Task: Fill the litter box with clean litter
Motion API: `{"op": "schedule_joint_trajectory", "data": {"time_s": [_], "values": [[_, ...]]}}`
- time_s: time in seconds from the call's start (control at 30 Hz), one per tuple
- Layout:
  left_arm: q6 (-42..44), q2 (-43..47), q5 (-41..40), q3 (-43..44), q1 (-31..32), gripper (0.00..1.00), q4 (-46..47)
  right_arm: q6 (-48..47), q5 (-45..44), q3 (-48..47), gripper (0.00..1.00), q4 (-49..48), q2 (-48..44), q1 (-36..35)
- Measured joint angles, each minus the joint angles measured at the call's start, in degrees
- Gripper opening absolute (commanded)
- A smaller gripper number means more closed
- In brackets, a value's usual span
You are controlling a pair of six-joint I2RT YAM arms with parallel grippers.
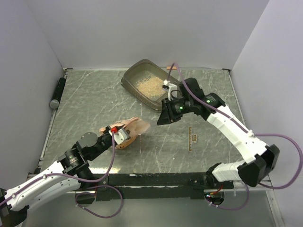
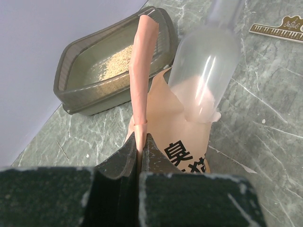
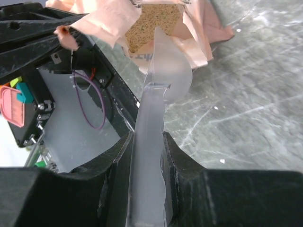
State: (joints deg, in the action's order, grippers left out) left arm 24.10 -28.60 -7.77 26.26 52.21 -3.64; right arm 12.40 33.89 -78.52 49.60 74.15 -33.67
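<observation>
The grey-brown litter box (image 1: pixel 136 67) stands at the back of the table with a thin patch of clean litter (image 1: pixel 147 85) on its floor; the left wrist view shows the litter box (image 2: pixel 70 75) too. The salmon-pink bag (image 1: pixel 136 126) lies mid-table, its mouth open and tan litter (image 3: pixel 154 23) showing inside. My left gripper (image 2: pixel 140 139) is shut on a raised edge of the bag (image 2: pixel 144 56). My right gripper (image 3: pixel 147 137) is shut on the handle of a translucent scoop (image 3: pixel 163 71), whose bowl (image 2: pixel 206 66) sits at the bag's mouth.
A small wooden ruler (image 1: pixel 191 138) lies on the table right of the bag. A black cylinder (image 1: pixel 57 92) rests along the left wall. White walls close in the table on three sides. The arms' black base rail (image 1: pixel 156 179) runs along the near edge.
</observation>
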Motion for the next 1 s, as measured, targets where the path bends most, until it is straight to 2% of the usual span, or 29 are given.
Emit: {"op": "schedule_joint_trajectory", "data": {"time_s": [0.33, 0.67, 0.83, 1.0], "values": [[0.0, 0.0, 1.0, 0.0, 0.0, 0.01, -0.2, 1.1, 2.1, -1.0, 0.00, -4.4, 11.0, -3.1], [0.0, 0.1, 2.5, 0.0, 0.0, 0.01, -0.5, 4.7, 9.3, -2.1, 0.00, -10.5, 22.1, -4.1], [0.0, 0.7, 3.4, 0.0, 0.0, 0.01, -0.9, 9.4, 14.1, 2.4, 0.00, -18.9, 23.5, -4.2], [0.0, 0.7, 4.2, 0.0, 0.0, 0.01, -1.3, 16.1, 20.0, 10.5, 0.00, -31.3, 23.4, -4.3]]}}
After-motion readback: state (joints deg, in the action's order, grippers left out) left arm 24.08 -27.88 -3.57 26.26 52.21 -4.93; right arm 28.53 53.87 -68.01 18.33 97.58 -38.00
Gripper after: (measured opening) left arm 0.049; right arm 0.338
